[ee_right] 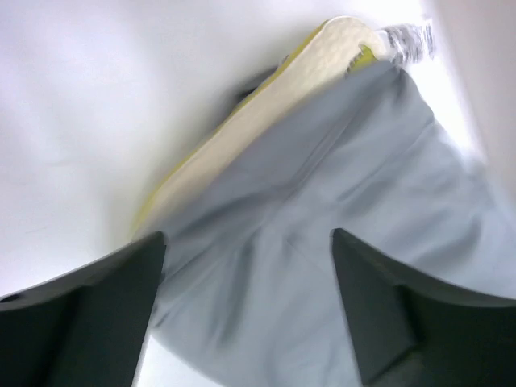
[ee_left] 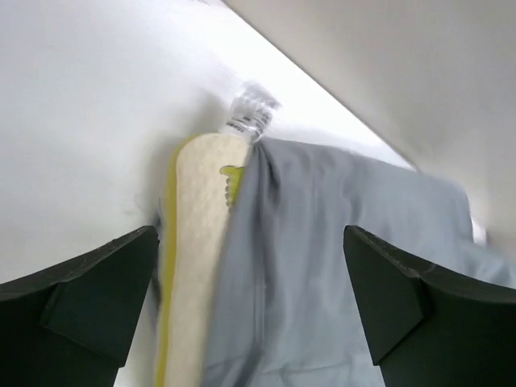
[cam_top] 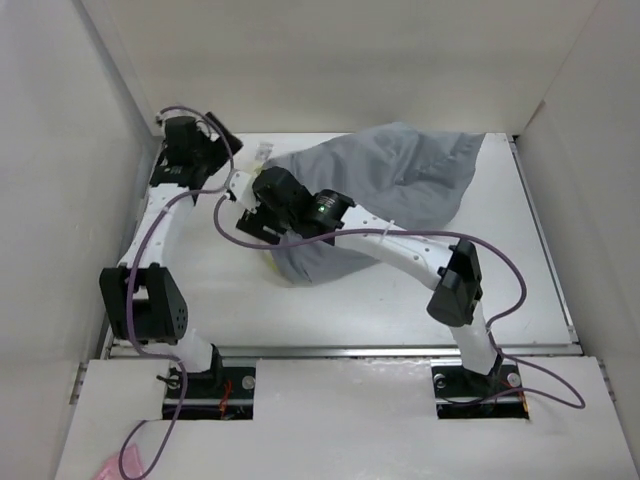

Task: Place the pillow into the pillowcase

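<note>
Left gripper (ee_left: 250, 242) wide open, empty, hovering over exposed pillow (ee_left: 197, 258) edge. Right gripper (ee_right: 248, 238) also wide open, holding nothing, above pillowcase (ee_right: 339, 185). Pillow mostly inside grey pillowcase on far part of tabletop (ee_left: 81, 121); cream edge with yellow side pokes out at case mouth. Risk: nothing held, so slack cloth may slide off foam; careless pinch could catch foam with cloth and drag pillow out.
</note>
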Tool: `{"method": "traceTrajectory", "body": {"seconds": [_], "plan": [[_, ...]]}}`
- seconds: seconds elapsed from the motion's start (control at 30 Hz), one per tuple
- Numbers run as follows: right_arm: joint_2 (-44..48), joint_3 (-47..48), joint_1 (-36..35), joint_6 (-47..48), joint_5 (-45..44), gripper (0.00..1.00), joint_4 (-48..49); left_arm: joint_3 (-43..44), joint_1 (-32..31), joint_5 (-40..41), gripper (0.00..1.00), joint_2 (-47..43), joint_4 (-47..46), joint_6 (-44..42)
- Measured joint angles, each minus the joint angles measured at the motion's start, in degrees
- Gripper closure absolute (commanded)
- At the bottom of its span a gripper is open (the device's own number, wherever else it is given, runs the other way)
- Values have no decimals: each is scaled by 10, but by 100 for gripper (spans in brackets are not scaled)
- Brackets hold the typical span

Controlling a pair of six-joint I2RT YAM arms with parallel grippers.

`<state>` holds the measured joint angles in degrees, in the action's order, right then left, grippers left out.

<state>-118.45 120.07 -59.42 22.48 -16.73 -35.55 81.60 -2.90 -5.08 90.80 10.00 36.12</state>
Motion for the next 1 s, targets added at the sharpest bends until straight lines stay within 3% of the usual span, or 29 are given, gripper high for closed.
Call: {"method": "traceTrajectory", "body": {"seconds": [0.1, 0.2, 0.27, 0.5, 0.73, 0.8, 0.83, 0.87, 0.93, 1.0], "plan": [[4, -3, -1, -42, 82, 2, -32, -63, 47, 45, 0, -57, 3, 22], [38, -14, 4, -69, 99, 2, -30, -139, 54, 54, 1, -114, 5, 38], [68, -24, 6, -83, 98, 2, -28, -202, 52, 44, 13, -147, 0, 47], [142, -115, 13, -149, 95, 20, 9, -477, 51, -33, 26, -281, -45, 71], [134, -226, 31, -216, 95, 34, 19, -510, 23, -87, 41, -248, -165, 54], [137, -264, 49, -232, 108, 44, 34, -499, 5, -105, 54, -207, -199, 43], [139, -284, 60, -239, 115, 44, 41, -491, -2, -115, 63, -183, -214, 39], [142, -304, 69, -244, 122, 46, 48, -482, -12, -122, 79, -159, -227, 35], [152, -347, 84, -249, 134, 49, 64, -460, -30, -131, 100, -117, -240, 26], [170, -393, 88, -251, 145, 51, 80, -433, -53, -141, 100, -78, -250, 16]]}}
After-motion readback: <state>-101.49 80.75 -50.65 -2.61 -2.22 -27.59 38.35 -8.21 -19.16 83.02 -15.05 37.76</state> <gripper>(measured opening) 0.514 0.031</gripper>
